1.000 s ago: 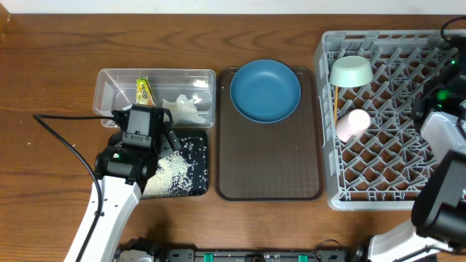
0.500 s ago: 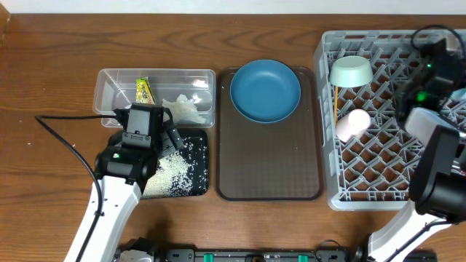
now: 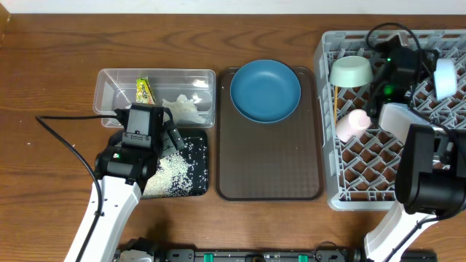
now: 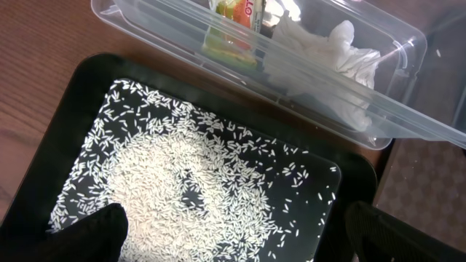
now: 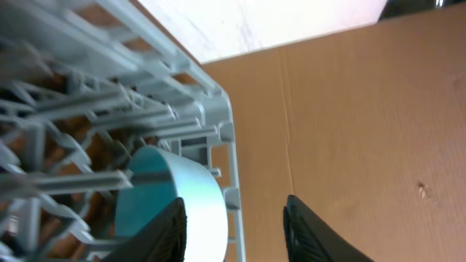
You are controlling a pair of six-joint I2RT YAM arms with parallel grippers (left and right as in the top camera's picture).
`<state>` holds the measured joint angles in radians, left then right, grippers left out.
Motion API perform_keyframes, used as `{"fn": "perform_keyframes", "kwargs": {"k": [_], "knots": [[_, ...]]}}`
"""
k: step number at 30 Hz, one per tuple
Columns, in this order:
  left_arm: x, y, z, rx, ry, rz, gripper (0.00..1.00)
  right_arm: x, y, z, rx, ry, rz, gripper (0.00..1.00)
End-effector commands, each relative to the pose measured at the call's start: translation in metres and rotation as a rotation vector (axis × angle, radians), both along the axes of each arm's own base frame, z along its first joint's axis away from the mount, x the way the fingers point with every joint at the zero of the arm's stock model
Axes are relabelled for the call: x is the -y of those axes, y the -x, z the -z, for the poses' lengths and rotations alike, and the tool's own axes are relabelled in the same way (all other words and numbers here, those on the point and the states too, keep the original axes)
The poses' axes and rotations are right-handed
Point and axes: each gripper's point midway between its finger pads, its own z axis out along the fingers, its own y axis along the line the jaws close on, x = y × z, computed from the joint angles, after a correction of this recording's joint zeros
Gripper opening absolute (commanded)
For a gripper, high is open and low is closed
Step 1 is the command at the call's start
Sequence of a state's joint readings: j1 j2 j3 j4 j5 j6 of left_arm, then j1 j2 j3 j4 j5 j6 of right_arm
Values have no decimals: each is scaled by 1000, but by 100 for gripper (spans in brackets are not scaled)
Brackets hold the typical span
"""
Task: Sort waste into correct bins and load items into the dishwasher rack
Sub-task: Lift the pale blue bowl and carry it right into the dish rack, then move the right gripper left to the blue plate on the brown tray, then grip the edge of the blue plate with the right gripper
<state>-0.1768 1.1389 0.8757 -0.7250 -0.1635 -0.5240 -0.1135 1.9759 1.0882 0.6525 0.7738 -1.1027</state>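
Note:
The light blue bowl (image 3: 445, 76) stands on edge at the back right of the dishwasher rack (image 3: 378, 182). My right gripper (image 3: 428, 74) is beside it. In the right wrist view the jaws (image 5: 234, 198) are open; the bowl's rim (image 5: 200, 211) rests against one finger and stands apart from the other. A mint-green bowl (image 3: 351, 71), a pink cup (image 3: 354, 122) and chopsticks (image 3: 334, 109) are in the rack. The dark blue plate (image 3: 266, 89) lies on the brown tray. My left gripper (image 4: 237, 218) hangs open over rice (image 4: 182, 196) in the black tray (image 3: 202, 191).
The clear container (image 3: 109, 91) behind the black tray holds the yellow-green wrapper (image 3: 145, 90) and the white tissue (image 3: 182, 108). The brown serving tray (image 3: 269, 160) lies between the bins and the rack. A black cable (image 3: 65, 142) runs across the table left of my left arm.
My right arm swung left along the back of the rack and its jaws opened off the light blue bowl, which now stands in the rack. The left arm has not moved.

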Motion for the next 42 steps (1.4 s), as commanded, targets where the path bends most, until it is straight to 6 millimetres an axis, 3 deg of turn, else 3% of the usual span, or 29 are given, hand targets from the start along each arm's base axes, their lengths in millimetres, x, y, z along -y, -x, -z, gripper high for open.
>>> {"fn": "perform_keyframes", "kwargs": {"k": [1,6,7,9,11,18,23,27,29,33,39,42], "knots": [[-1,-2,-1,3,2,-11,98,-12,-5,-4,88,-53,7,44],[-1,-2,-1,3,2,-11,98,-21,4,-5,160,-106,82,33],[-1,-2,-1,3,2,-11,98,-24,5,-3,150,-117,84,34],[-1,-2,-1,3,2,-11,98,-31,8,2,135,-152,84,55],[-1,-2,-1,3,2,-11,98,-39,13,1,143,-198,89,63],[-1,-2,-1,3,2,-11,98,-68,24,-43,301,-451,10,62],[-1,-2,-1,4,5,-16,98,-113,36,-79,451,-903,-140,61],[-1,-2,-1,4,6,-18,98,-191,43,-92,382,-1412,-359,67],[-1,-2,-1,4,6,-18,98,-229,54,-88,267,-1620,-422,69],[-1,-2,-1,4,6,-17,98,-276,73,-56,60,-1809,-367,70],[-1,-2,-1,4,6,-17,98,-339,82,-1,-128,-1765,-327,66],[-1,-2,-1,7,6,-17,98,-351,79,21,-102,-1670,-267,67]]}}
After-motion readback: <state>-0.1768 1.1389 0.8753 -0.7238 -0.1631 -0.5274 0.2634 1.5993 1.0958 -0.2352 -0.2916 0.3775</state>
